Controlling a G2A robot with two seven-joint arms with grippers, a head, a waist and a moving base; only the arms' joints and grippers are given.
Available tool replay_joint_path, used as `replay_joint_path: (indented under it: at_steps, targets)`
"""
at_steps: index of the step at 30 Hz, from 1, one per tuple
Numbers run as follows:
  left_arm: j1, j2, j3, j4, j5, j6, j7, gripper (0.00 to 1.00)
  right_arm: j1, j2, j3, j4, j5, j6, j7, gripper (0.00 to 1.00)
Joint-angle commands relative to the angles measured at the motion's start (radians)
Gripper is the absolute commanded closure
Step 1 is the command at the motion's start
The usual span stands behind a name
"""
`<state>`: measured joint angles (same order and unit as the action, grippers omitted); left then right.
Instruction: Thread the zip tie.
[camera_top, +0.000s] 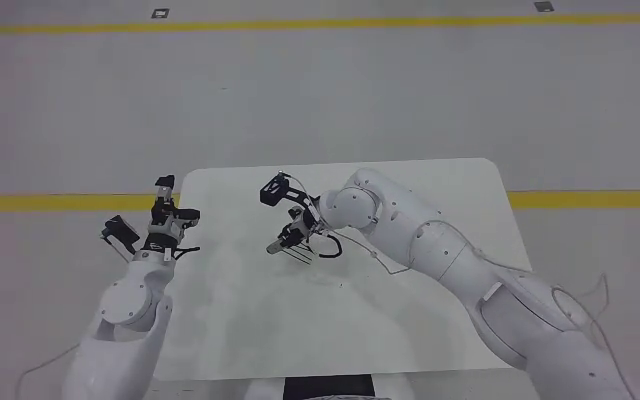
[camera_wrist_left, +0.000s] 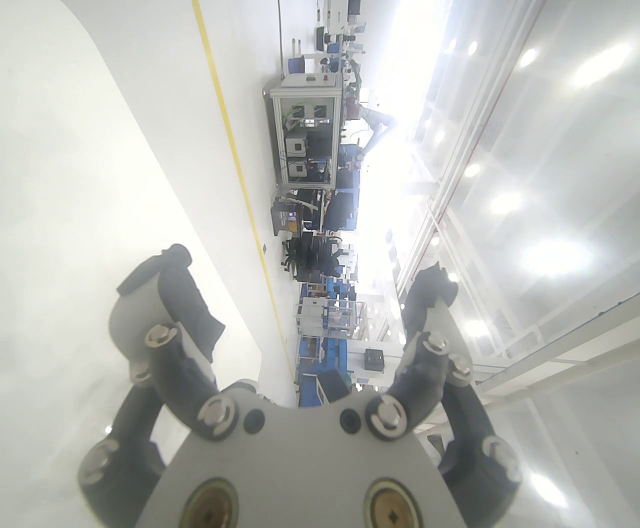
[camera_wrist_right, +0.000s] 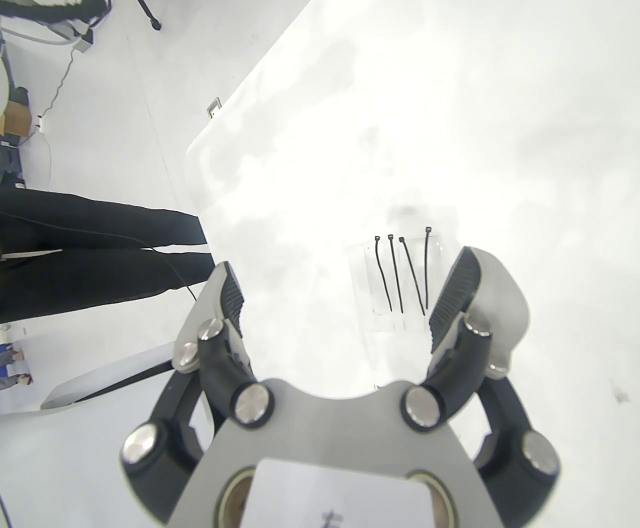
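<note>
Several black zip ties (camera_wrist_right: 403, 274) lie side by side on the white table (camera_wrist_right: 450, 125), on what looks like a clear sheet. My right gripper (camera_wrist_right: 347, 265) hovers over the table with its jaws wide open and empty, and the ties sit just beyond its fingertips, close to one ribbed pad (camera_wrist_right: 452, 290). From above, the right gripper (camera_top: 281, 243) is near the table's middle, next to the zip ties (camera_top: 300, 254). My left gripper (camera_wrist_left: 305, 265) is open and empty at the table's left edge (camera_top: 165, 208), far from the ties.
The rounded table edge (camera_wrist_left: 150, 150) runs beside the left gripper, with floor and a yellow line (camera_wrist_left: 235, 150) past it. A small dark mark (camera_wrist_right: 620, 396) is on the table near the right gripper. Bare white table surface (camera_top: 420, 200) lies around the ties.
</note>
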<state>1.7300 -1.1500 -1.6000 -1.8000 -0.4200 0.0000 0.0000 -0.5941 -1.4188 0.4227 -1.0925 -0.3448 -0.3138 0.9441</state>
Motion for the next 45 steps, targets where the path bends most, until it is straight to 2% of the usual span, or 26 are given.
replay_joint_path:
  at_steps: [1,29,32,37,42,45]
  targets:
    - [0.0,0.0,0.0,0.0,0.0,0.0,0.0,0.0,0.0,0.0,0.0,0.0,0.0,0.0,0.0,0.0]
    - [0.0,0.0,0.0,0.0,0.0,0.0,0.0,0.0,0.0,0.0,0.0,0.0,0.0,0.0,0.0,0.0]
    - [0.0,0.0,0.0,0.0,0.0,0.0,0.0,0.0,-0.017,0.0,-0.007,0.018,-0.009,0.009,0.011,0.0]
    - [0.0,0.0,0.0,0.0,0.0,0.0,0.0,0.0,-0.022,-0.018,-0.027,0.052,-0.02,0.029,0.058,0.0]
    - [0.0,0.0,0.0,0.0,0.0,0.0,0.0,0.0,-0.022,-0.051,-0.053,0.11,-0.026,0.037,0.044,0.0]
    - [0.0,0.0,0.0,0.0,0.0,0.0,0.0,0.0,-0.022,-0.051,-0.053,0.11,-0.026,0.037,0.044,0.0]
